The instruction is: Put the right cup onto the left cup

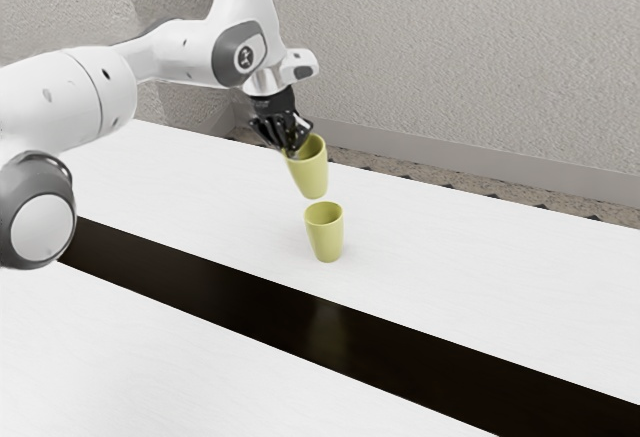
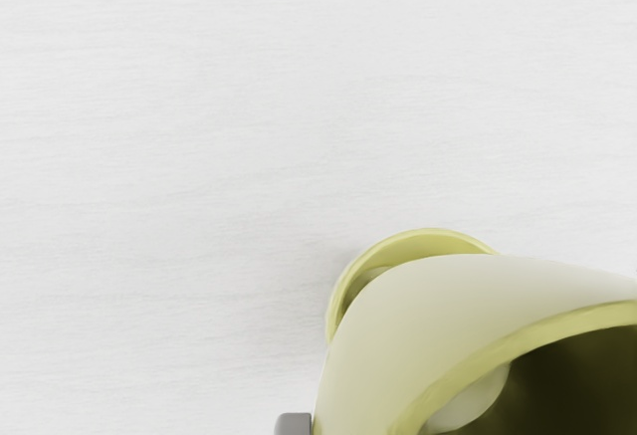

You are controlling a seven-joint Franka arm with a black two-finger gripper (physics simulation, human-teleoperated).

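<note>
Robot arm has its jaws clamped on one yellow-green cup, mouth up and slightly tilted, held in the air just above the matching lower cup, which stands upright and open on the white surface near a dark strip.

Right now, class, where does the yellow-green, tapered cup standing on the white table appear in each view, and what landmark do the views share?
Exterior view: the yellow-green, tapered standing cup is near the centre, slightly below the middle.
Wrist view: the standing cup is below and right of centre, largely hidden, with part of its rim showing.
Shared landmark: the matching raised cup, seen large in the wrist view's lower right.
</note>
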